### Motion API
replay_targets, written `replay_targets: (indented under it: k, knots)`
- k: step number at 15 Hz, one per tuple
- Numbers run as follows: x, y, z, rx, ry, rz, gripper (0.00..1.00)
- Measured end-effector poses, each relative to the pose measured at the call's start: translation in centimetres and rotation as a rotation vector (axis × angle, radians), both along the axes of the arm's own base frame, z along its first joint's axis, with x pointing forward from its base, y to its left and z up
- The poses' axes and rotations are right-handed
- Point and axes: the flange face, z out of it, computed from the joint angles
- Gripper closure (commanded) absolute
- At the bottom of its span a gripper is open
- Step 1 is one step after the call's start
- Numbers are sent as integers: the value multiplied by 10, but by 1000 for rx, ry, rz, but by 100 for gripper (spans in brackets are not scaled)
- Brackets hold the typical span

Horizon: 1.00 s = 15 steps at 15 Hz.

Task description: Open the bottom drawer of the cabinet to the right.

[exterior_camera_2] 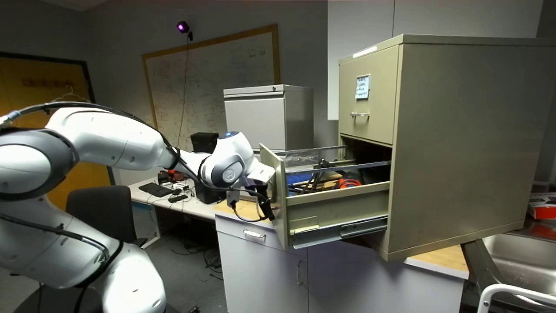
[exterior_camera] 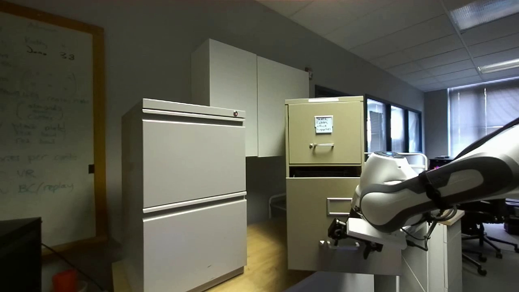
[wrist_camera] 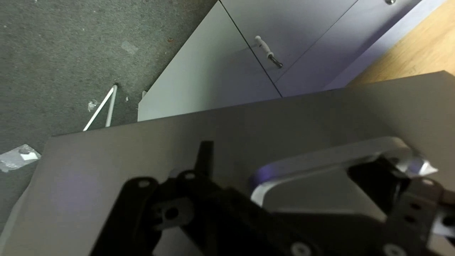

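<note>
The tan cabinet (exterior_camera: 296, 134) stands on a wooden counter and also shows in an exterior view from its side (exterior_camera_2: 460, 143). Its bottom drawer (exterior_camera: 306, 223) is pulled well out, with side rails and slide visible (exterior_camera_2: 339, 208). Cables, tools and an orange-red item lie inside it. The silver handle (wrist_camera: 330, 153) sits low on the drawer front. My gripper (exterior_camera: 351, 244) is at the drawer front with its fingers spread wide. In the wrist view the gripper (wrist_camera: 282, 163) has one finger near the handle's right end and the other left of the handle. Finger contact is unclear.
A light-grey two-drawer cabinet (exterior_camera: 194, 162) stands beside the tan cabinet. White cupboards (exterior_camera: 279, 105) hang behind. Below the drawer are white base cabinets (exterior_camera_2: 260, 269) with handles. A sink (exterior_camera_2: 521, 256) and a white tube rail (exterior_camera_2: 517, 292) are at the cabinet's far side.
</note>
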Motion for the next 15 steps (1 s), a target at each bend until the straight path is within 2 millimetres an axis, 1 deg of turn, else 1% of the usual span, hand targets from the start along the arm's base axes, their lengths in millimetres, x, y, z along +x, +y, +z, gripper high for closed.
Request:
replay_targets:
  k: [7,13,14,15]
  knots:
    - [0,11,8,-32,46,-65,0]
    - [-7,28,13,-48,81,-123,0]
    - [-10,32,23,-52,59,-131,0]
    - [-12,35,42,-61,19,-137,0]
